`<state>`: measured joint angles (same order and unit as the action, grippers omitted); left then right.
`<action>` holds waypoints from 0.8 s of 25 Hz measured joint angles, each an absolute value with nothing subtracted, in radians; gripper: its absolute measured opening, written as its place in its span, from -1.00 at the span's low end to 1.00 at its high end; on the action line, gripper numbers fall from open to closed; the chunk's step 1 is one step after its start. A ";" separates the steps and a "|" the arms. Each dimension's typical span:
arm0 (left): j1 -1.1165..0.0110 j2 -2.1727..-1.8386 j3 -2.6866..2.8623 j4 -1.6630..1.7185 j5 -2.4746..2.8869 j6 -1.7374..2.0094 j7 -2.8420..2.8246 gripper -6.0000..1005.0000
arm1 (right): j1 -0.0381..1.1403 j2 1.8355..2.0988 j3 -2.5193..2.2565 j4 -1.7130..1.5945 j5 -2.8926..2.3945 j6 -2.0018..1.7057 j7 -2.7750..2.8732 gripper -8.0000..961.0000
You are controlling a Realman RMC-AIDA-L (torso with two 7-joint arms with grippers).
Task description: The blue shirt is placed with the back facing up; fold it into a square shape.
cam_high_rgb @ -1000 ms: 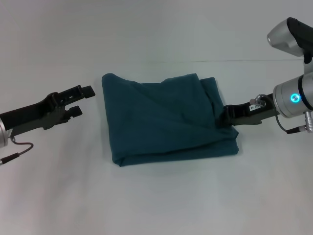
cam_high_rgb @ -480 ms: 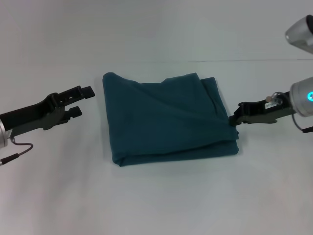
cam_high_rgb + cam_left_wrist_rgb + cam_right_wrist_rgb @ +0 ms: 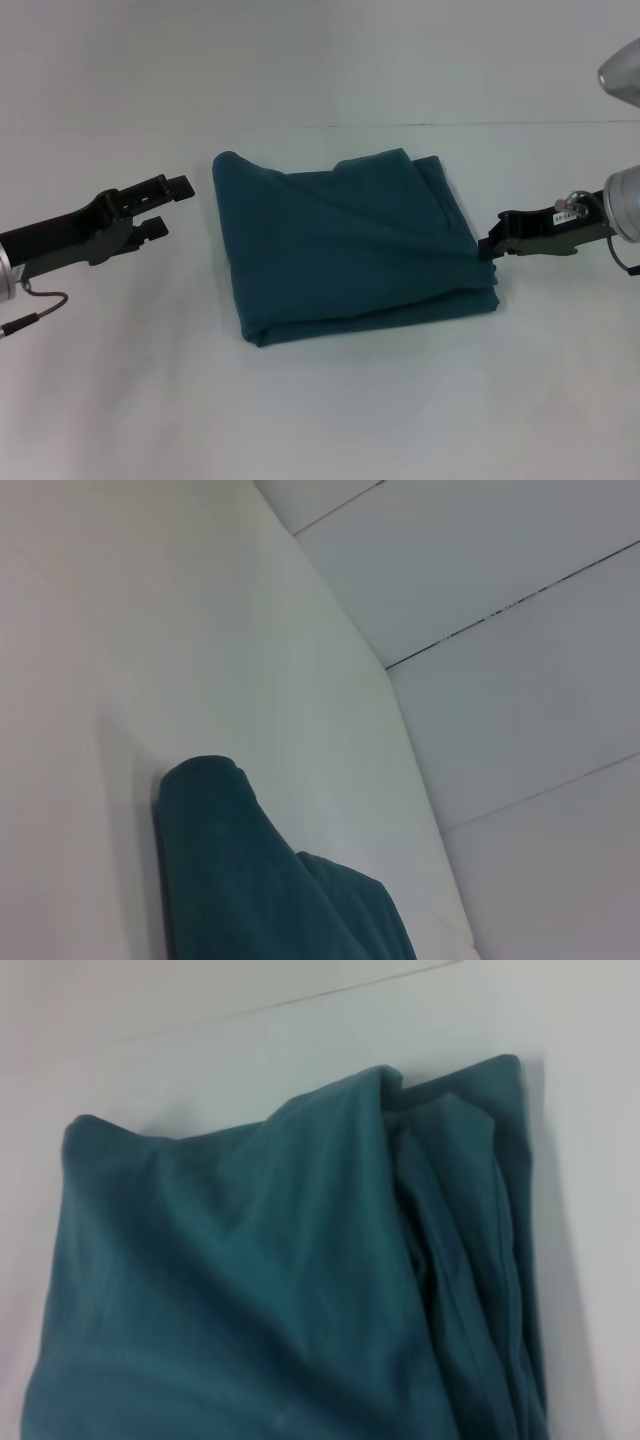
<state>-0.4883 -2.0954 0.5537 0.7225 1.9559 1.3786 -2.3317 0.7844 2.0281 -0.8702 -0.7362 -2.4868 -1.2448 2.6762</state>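
The blue shirt [image 3: 345, 240] lies folded into a rough square on the white table, plain side up, with creases across its top layer. It also shows in the left wrist view [image 3: 250, 880] and fills the right wrist view [image 3: 280, 1280]. My right gripper [image 3: 489, 246] is at the shirt's right edge, shut on the fabric there, which is drawn toward it. My left gripper [image 3: 168, 207] hovers open and empty a little to the left of the shirt, not touching it.
The white table [image 3: 320, 400] runs in all directions around the shirt; its far edge meets a pale wall [image 3: 320, 60]. No other objects are in view.
My right gripper has drawn back to the right, from over the shirt's right part to its edge. The shirt has slid slightly rightward with it. The left arm has not moved.
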 joint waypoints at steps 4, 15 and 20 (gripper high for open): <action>-0.486 -2.095 0.554 0.723 1.949 1.383 -2.332 0.89 | 0.798 2.022 -0.877 -0.693 -2.497 -1.214 2.680 -0.95; -0.485 -2.095 0.552 0.723 1.941 1.388 -2.332 0.89 | 0.808 1.990 -0.820 -0.699 -2.556 -1.206 2.727 -0.71; -0.489 -2.087 0.552 0.727 1.949 1.413 -2.346 0.89 | 0.789 1.919 -0.719 -0.795 -2.389 -1.405 2.674 -0.36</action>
